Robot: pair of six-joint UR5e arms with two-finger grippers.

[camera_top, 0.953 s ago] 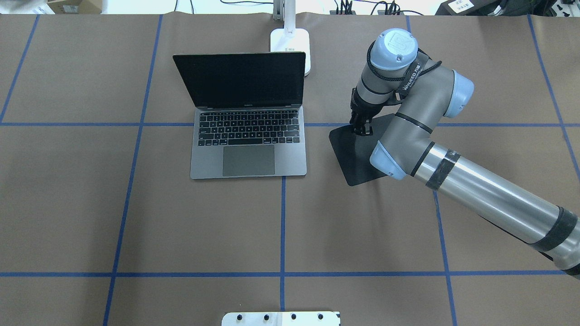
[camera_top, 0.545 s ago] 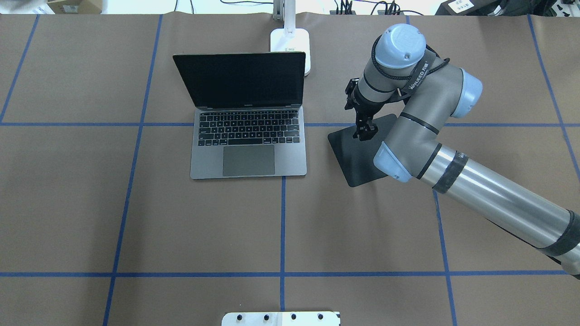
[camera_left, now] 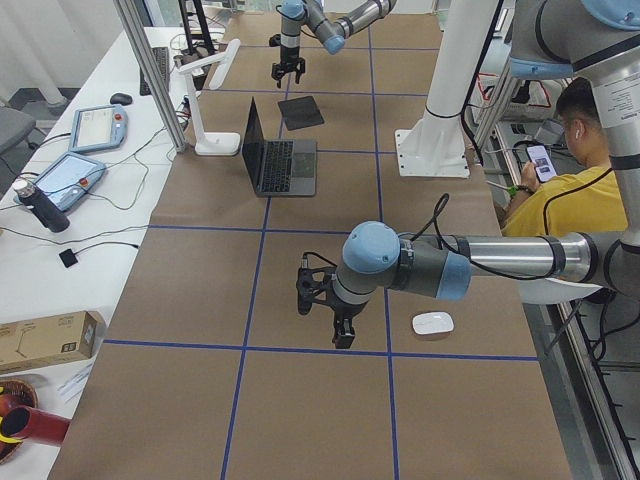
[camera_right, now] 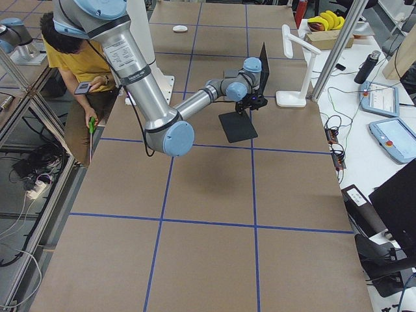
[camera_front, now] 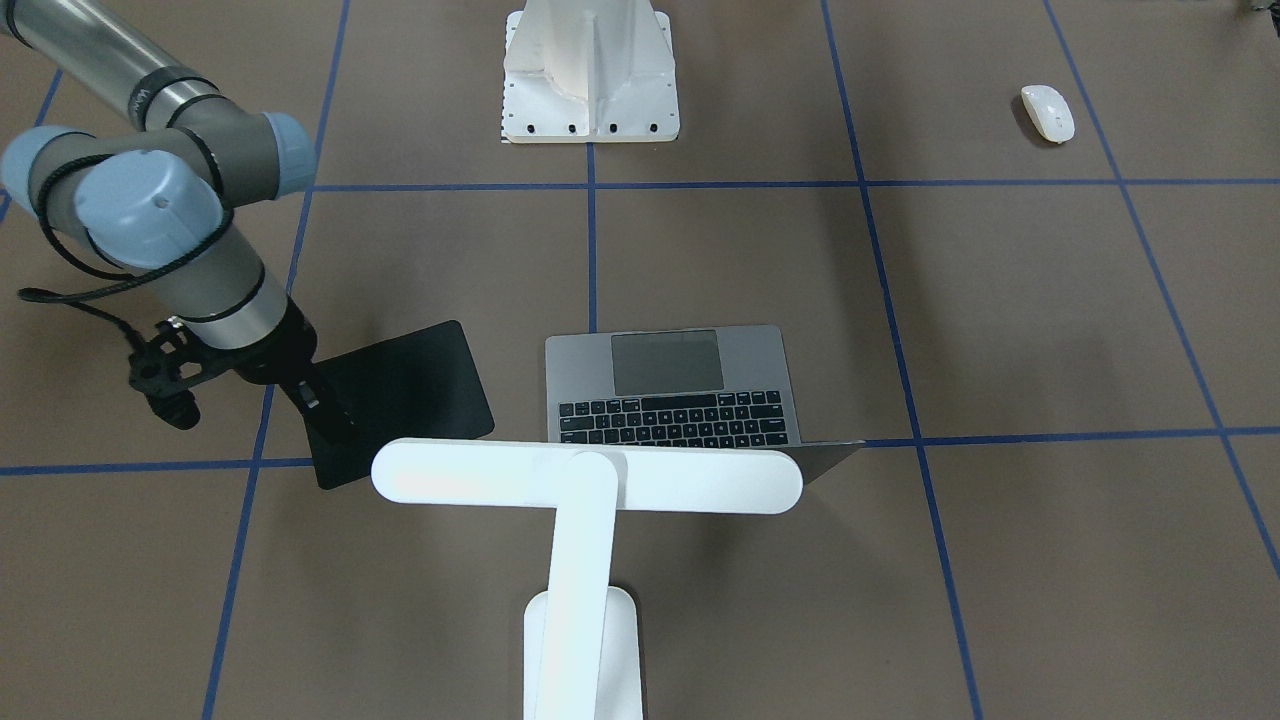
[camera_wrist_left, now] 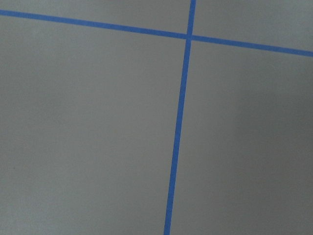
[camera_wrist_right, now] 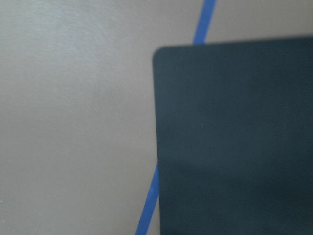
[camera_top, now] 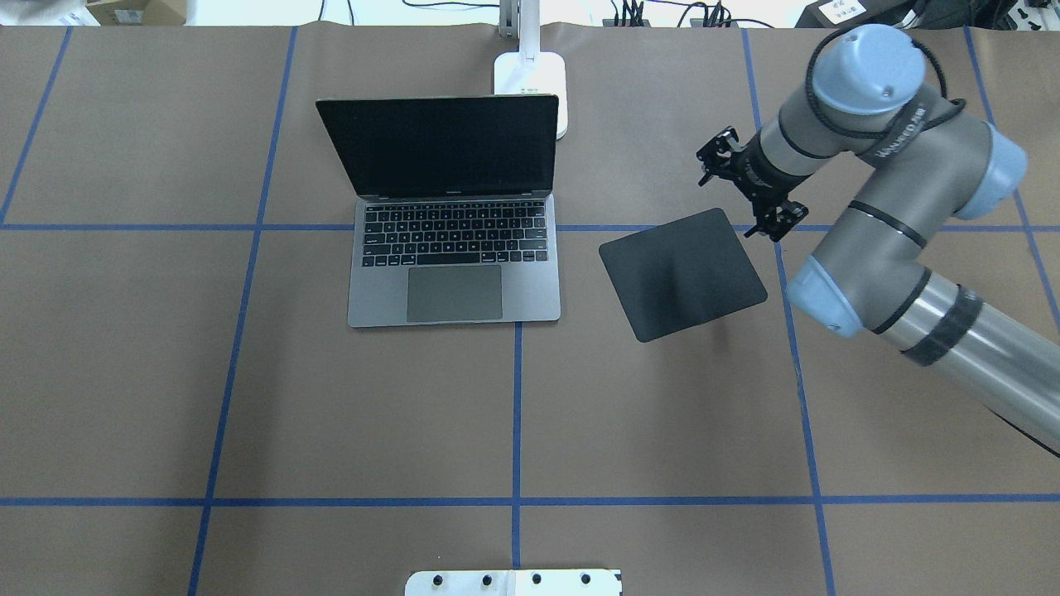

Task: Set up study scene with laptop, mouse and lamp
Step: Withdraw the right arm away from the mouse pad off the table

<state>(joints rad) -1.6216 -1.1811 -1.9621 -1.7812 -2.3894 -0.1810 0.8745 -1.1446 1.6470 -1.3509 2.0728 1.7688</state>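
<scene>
Pulls the right gripper (camera_top: 778, 222) off the black mat (camera_top: 683, 273), out beyond its corner; fingers spread wide. Leaves it flat beside the laptop (camera_top: 454, 273). Needs the mouse (camera_front: 1047, 112) next, far off by the left gripper (camera_left: 340, 325).

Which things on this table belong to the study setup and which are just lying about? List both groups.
Belongs to the job:
- laptop, open
- mouse, far from the laptop
- lamp, behind the laptop
- black mat beside the laptop

Just lying about:
- white pedestal
- tablets on the side bench
</scene>
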